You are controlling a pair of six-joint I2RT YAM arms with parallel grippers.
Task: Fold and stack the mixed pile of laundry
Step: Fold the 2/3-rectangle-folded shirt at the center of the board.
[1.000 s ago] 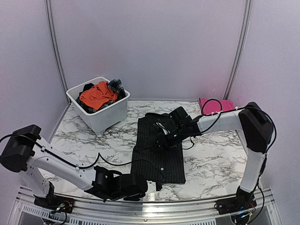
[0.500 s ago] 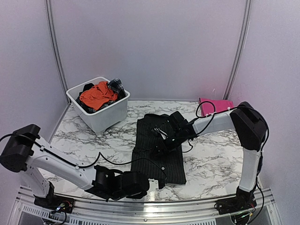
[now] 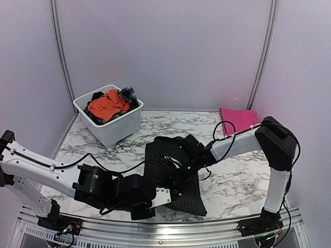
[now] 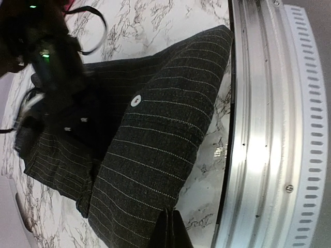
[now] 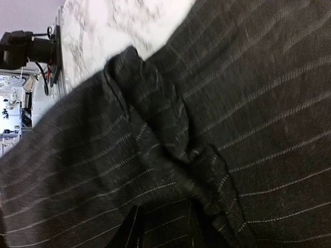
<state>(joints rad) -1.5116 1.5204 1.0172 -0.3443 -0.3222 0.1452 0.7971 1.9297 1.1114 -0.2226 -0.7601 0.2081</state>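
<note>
The left gripper [image 4: 166, 232] pinches the edge of the black striped shirt [image 4: 155, 150]. The shirt spreads out ahead of the jaws, with a white button [image 4: 136, 102] on it. A shiny metal rail [image 4: 264, 129] runs close beside the jaws.

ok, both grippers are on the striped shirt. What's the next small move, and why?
Probably the left gripper should lift the near hem it pinches and carry it toward the far edge, with the right gripper pinning the middle. The shirt lies rumpled and skewed, its fold not yet finished.
</note>
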